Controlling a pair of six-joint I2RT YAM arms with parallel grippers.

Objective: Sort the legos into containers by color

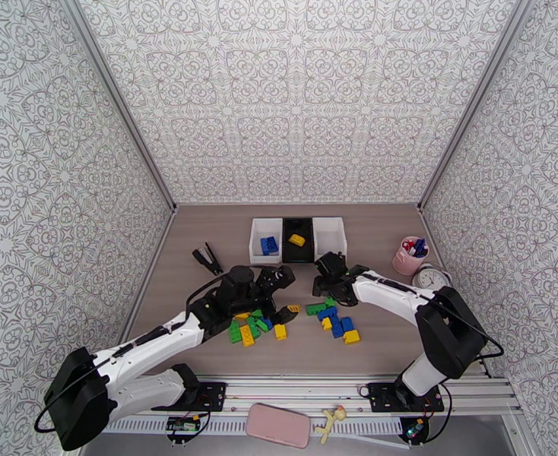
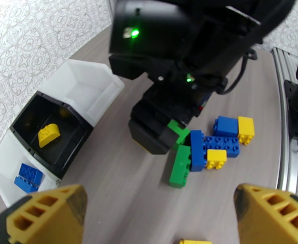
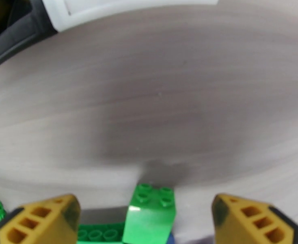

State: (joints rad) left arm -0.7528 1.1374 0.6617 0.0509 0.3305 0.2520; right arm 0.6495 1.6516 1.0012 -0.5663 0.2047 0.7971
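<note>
**QA:** Three containers [image 1: 329,234], yes? Shape, material, quick.

**Op:** Yes. Smooth plastic, open-top, rectangular, joined in a row at the far side of the tabletop [image 1: 389,248]: white, black, white. On my feed the left white bin [image 1: 255,239] has a blue studded brick [image 1: 268,245] in it. The black bin [image 1: 297,224] has a yellow brick [image 1: 297,240] with a rounded top.

**QA:** Other legos [image 1: 338,322]?

**Op:** Chunky glossy bricks with studs, in green, blue and yellow. They lie in two loose clusters on the grey wood-grain surface. One cluster [image 1: 248,328] is under my left arm, the other is just near-side of my right gripper [image 3: 147,208].

**QA:** Gripper states?

**Op:** My left gripper [image 2: 157,200] is spread wide and holds nothing, over bare tabletop between the clusters. Its fingers [image 2: 43,216] are yellow with slotted cut-outs and dark tips. My right gripper is low at the far end of the right cluster, jaws apart on either side of a green brick [image 3: 151,212]. That brick has four studs on top, shiny flat faces, and sits tilted. I see a gap on each side, so no grip. It sits beside a green studded piece [image 3: 96,233], and a bit of blue shows at its base.
</note>
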